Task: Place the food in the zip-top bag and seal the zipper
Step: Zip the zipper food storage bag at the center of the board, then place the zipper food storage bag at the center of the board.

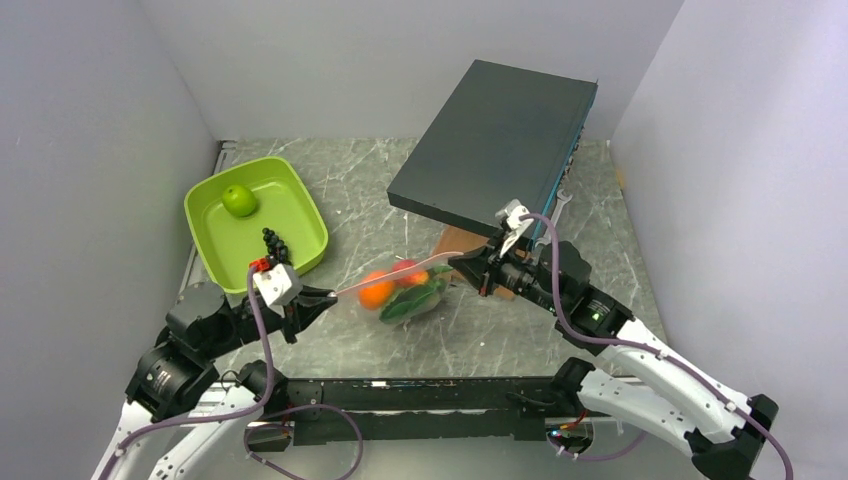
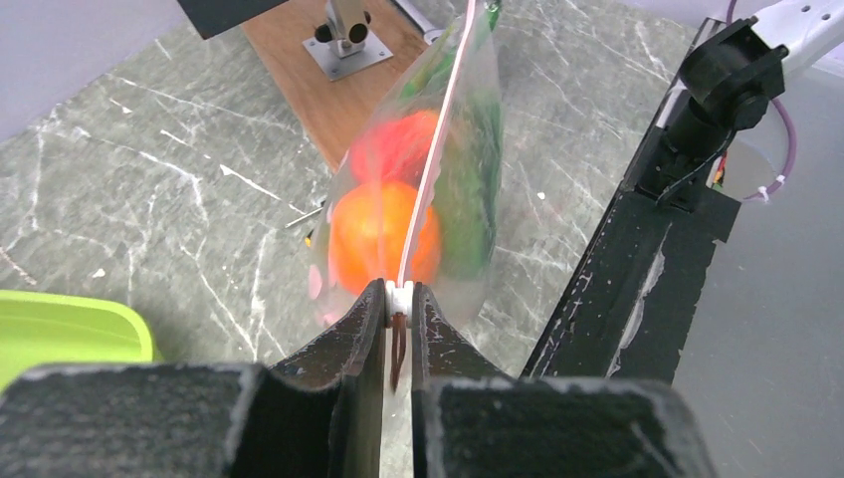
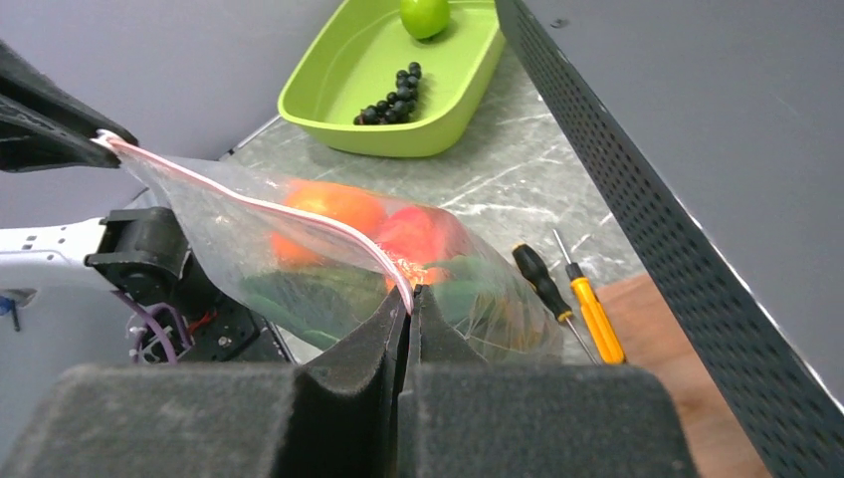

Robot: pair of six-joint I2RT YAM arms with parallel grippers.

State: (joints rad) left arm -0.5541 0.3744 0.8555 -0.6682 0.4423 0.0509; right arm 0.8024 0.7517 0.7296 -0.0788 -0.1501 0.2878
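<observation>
Bag state: zip-top bag (image 1: pixel 405 295) strung between 2 grippers over mid-table.
Its pink zipper (image 1: pixel 400 274) runs taut. The left gripper (image 1: pixel 328 296) is clamped on one end and the right gripper (image 1: pixel 466 264) on the other, both arms held high and reaching inward. Inside are 1 orange fruit (image 1: pixel 376 292), 1 red fruit (image 1: pixel 405 271) and leafy greens (image 1: pixel 412 303). The green apple (image 1: pixel 239 200) and black grapes (image 1: pixel 276 245) lie in the lime-green tray (image 1: pixel 300 215), well apart at rear left.
</observation>
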